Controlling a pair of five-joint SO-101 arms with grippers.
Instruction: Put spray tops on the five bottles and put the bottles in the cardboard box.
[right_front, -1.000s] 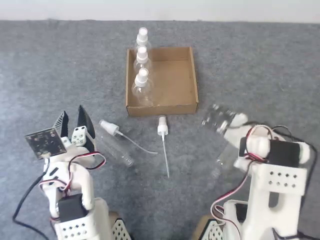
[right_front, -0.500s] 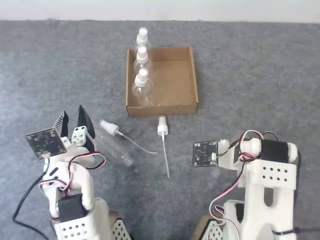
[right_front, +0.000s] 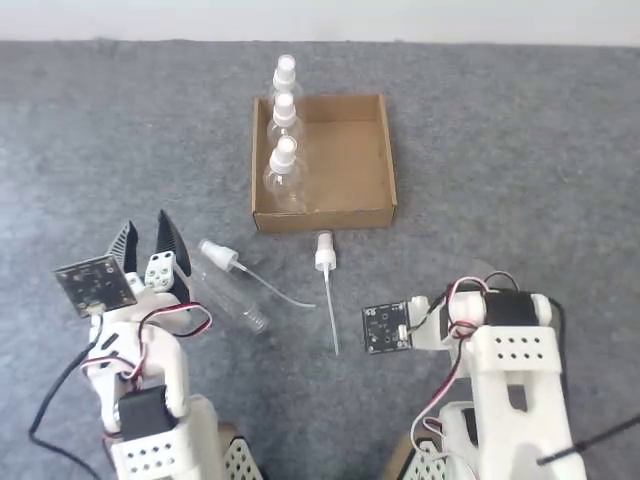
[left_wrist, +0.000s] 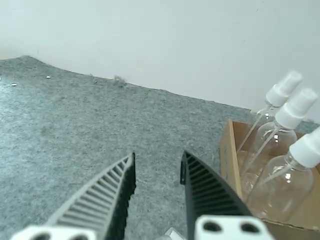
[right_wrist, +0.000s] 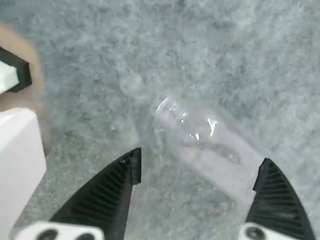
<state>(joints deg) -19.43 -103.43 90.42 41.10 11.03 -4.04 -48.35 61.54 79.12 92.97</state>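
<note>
Surface: a grey, felt-like surface (right_front: 520, 150) runs back to a plain white wall (right_front: 320, 20).
Left gripper: the left gripper (right_front: 150, 245) sits at the near left. Its fingers (left_wrist: 117, 185) stand a narrow gap apart, with nothing between them.
Lying bottle: a clear bottle without a top lies on its side just right of the left gripper. A loose white spray top lies beside it.
Cardboard box: the cardboard box (right_front: 330, 217) is open-topped and sits in the middle toward the back.
Boxed bottles: three capped bottles (right_front: 285, 175) stand upright in a row along the box's left wall.
Loose spray top: a loose spray top (right_front: 324, 255) lies in front of the box. Its head is near the front wall and its thin tube trails toward the arms.
Right arm: the right arm (right_front: 510, 345) is bent low at the near right.
Right gripper: the right gripper (right_wrist: 200, 157) has its fingers (right_wrist: 115, 185) spread wide and is not closed on anything.
Bare bottle: a clear bottle without a top (right_wrist: 210, 142) lies on the surface in the gap between those fingers.
</note>
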